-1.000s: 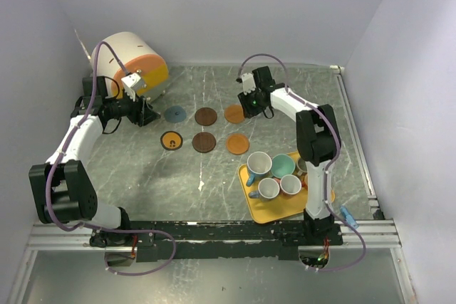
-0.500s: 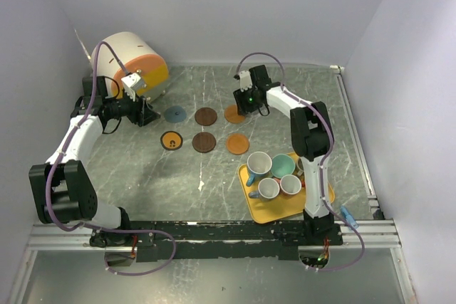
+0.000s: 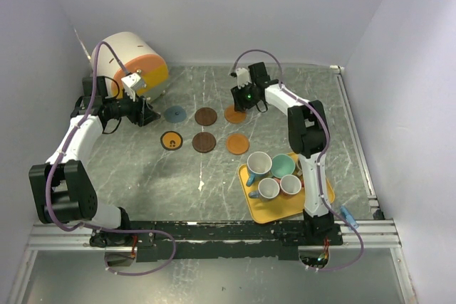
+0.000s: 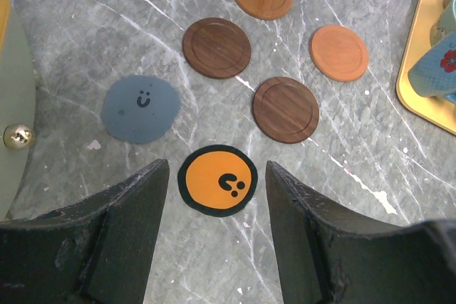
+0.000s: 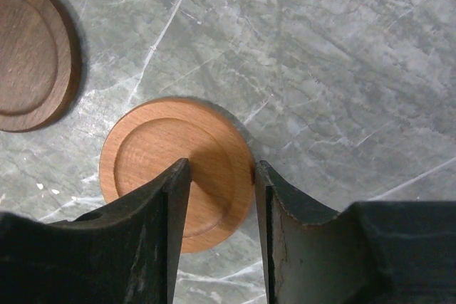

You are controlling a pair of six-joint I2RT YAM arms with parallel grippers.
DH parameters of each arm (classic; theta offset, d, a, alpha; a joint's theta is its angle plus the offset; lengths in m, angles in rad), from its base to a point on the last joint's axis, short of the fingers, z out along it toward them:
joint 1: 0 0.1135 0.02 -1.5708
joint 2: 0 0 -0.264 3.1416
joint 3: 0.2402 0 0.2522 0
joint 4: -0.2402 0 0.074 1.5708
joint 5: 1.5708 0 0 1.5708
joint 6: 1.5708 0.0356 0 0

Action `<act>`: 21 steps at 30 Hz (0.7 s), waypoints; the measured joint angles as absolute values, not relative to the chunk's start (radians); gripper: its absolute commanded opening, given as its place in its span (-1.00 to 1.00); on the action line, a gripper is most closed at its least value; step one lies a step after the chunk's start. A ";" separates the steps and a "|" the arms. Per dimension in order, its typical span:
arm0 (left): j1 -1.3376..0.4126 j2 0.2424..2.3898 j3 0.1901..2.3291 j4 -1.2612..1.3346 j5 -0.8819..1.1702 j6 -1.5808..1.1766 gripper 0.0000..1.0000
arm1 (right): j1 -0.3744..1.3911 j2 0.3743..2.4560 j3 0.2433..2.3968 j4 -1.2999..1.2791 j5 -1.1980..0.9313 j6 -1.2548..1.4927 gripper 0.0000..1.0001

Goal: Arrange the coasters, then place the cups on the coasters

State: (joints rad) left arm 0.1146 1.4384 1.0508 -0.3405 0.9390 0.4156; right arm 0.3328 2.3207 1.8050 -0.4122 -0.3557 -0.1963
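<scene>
Coasters (image 3: 204, 142) lie flat on the grey table (image 3: 142, 169), six of them, in two rows of three. In the far row are the blue coaster (image 3: 174, 113), the far brown coaster (image 3: 206, 116) and the far orange coaster (image 3: 234, 114). In the near row are the yellow coaster (image 3: 171, 140) with a dark ring, the near brown coaster (image 4: 286, 109) and the near orange coaster (image 3: 237, 143). None of them touch each other. The right gripper (image 5: 221, 169) is down at the far orange coaster. Its two fingers are a little way apart. One finger (image 5: 153, 233) is over the top of the coaster and the other is right at the coaster's edge, so the edge sits in the gap. It is not holding the coaster, which lies flat on the table. The left gripper (image 4: 216, 169) hangs well above the table by the left end of the rows, near the blue coaster. Its fingers are wide apart and hold nothing. In the left wrist view the yellow coaster shows between them, flat on the table. The cups (image 3: 268, 189) are not on the coasters. They sit bunched together on the yellow tray (image 3: 274, 213) at the near right, beside the near orange coaster. Three white insides and a green one can be seen, and the right arm hides part of the tray. A big white and orange drum (image 3: 132, 58) lies in the far left corner.
</scene>
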 measured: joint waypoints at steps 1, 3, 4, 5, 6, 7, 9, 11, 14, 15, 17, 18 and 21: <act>0.115 1.438 1.051 -0.340 0.939 0.415 0.36 | 0.333 2.320 1.802 -0.411 -0.360 -0.206 -0.24; 0.115 1.438 1.051 -0.340 0.939 0.416 0.36 | 0.329 2.313 1.790 -0.407 -0.369 -0.226 -0.26; 0.115 1.438 1.051 -0.340 0.939 0.416 0.36 | 0.328 2.309 1.785 -0.407 -0.373 -0.236 -0.28; 0.115 1.438 1.051 -0.340 0.939 0.416 0.36 | 0.327 2.305 1.779 -0.408 -0.375 -0.247 -0.28; 0.115 1.438 1.051 -0.340 0.940 0.416 0.36 | 0.326 2.302 1.774 -0.407 -0.377 -0.254 -0.29; 0.115 1.438 1.051 -0.341 0.940 0.416 0.36 | 0.326 2.297 1.766 -0.407 -0.378 -0.265 -0.29; 0.115 1.438 1.051 -0.340 0.940 0.416 0.36 | 0.326 2.286 1.751 -0.408 -0.378 -0.282 -0.29; 0.115 1.438 1.051 -0.341 0.940 0.416 0.36 | 0.326 2.276 1.736 -0.408 -0.378 -0.296 -0.29; 0.115 1.438 1.050 -0.341 0.940 0.419 0.36 | 0.326 2.264 1.717 -0.406 -0.374 -0.310 -0.31; 0.115 1.438 1.050 -0.340 0.940 0.420 0.36 | 0.326 2.260 1.711 -0.405 -0.371 -0.313 -0.32; 0.115 1.438 1.050 -0.341 0.940 0.421 0.36 | 0.327 2.250 1.697 -0.404 -0.362 -0.318 -0.34; 0.115 1.438 1.050 -0.341 0.940 0.422 0.36 | 0.327 2.244 1.689 -0.405 -0.356 -0.319 -0.34; 0.115 1.438 1.050 -0.341 0.940 0.422 0.36 | 0.327 2.222 1.658 -0.405 -0.339 -0.324 -0.35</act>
